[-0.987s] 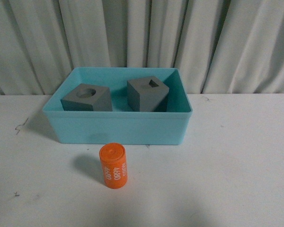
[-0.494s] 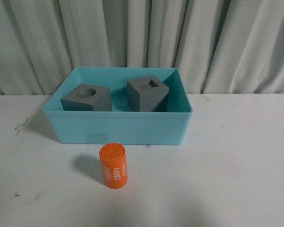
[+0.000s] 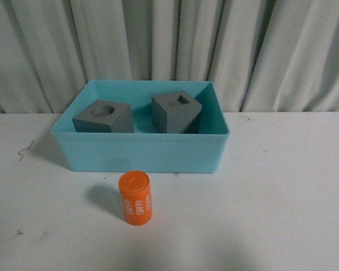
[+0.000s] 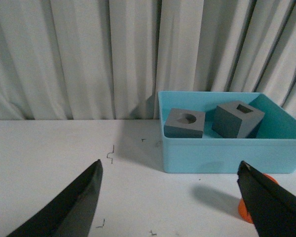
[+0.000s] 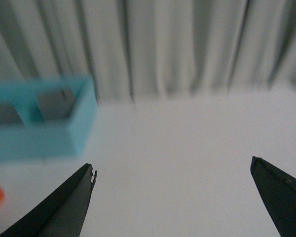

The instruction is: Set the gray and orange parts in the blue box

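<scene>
A: Front view: anything shifted?
B: Nothing. The round-recess cube point(image 3: 104, 118) and square-recess cube point(image 3: 176, 113) sit inside the turquoise bin point(image 3: 141, 153). The orange cylinder point(image 3: 135, 199) stands on the bench point(image 3: 282, 197) just in front, so it is the one part left.
A: Left wrist view?
B: Left gripper point(image 4: 170, 168), jaws spread, empty.
A: Right wrist view?
B: Blurred. Right gripper point(image 5: 172, 165), jaws spread, empty.

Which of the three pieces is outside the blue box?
The orange cylinder: it stands on the table in front of the blue box, while the round-holed gray cube and the square-holed gray cube sit inside it.
</scene>
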Motion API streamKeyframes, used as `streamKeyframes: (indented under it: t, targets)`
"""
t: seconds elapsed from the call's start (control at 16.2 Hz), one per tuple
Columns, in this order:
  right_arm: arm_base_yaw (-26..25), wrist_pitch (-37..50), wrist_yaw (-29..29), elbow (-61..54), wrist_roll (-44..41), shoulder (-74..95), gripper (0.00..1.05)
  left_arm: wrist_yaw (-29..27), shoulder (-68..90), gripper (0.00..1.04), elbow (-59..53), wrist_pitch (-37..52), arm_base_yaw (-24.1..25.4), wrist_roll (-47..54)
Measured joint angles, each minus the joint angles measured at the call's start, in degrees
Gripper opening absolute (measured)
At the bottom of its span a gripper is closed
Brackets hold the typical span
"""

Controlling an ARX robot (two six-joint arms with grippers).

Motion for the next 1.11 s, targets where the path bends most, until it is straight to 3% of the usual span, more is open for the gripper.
streamKeyframes:
  t: [0.06,0.12,0.19,0.25,0.37,0.68,0.8,0.86,1.11]
  targets:
    - [-1.55,-4.92,1.77,4.33,3.50,10.45,0.98,-0.02,0.00,0.94,0.00,-0.02,0.00,0.00]
    - [-4.59,-2.71,1.05,6.88,4.68,17.88,0.98,0.04,0.00,1.00,0.00,0.07,0.00,0.13]
    - [-8.96,4.50,-1.07,11.21,5.14,28.09,0.98,-0.04,0.00,0.98,0.00,0.04,0.00,0.09]
    - [-8.87,13.49,-4.35,17.33,3.08,38.86,0.98,-0.02,0.00,0.98,0.00,-0.02,0.00,0.11]
    - [-2.21,20.52,-10.71,27.80,-4.20,55.43,0.98,0.00,0.00,0.98,0.00,0.02,0.00,0.11]
    - [20.96,13.94,-20.35,45.97,-22.34,84.80,0.98,-0.02,0.00,0.98,0.00,0.02,0.00,0.11]
    - [30.21,9.92,-20.22,54.73,-26.93,96.32,0.98,0.00,0.00,0.98,0.00,0.02,0.00,0.11]
    - [33.00,10.88,-16.61,61.40,-27.43,104.02,0.98,0.00,0.00,0.98,0.00,0.02,0.00,0.11]
    - [35.67,10.69,-15.98,63.67,-25.62,110.40,0.98,0.00,0.00,0.98,0.00,0.02,0.00,0.11]
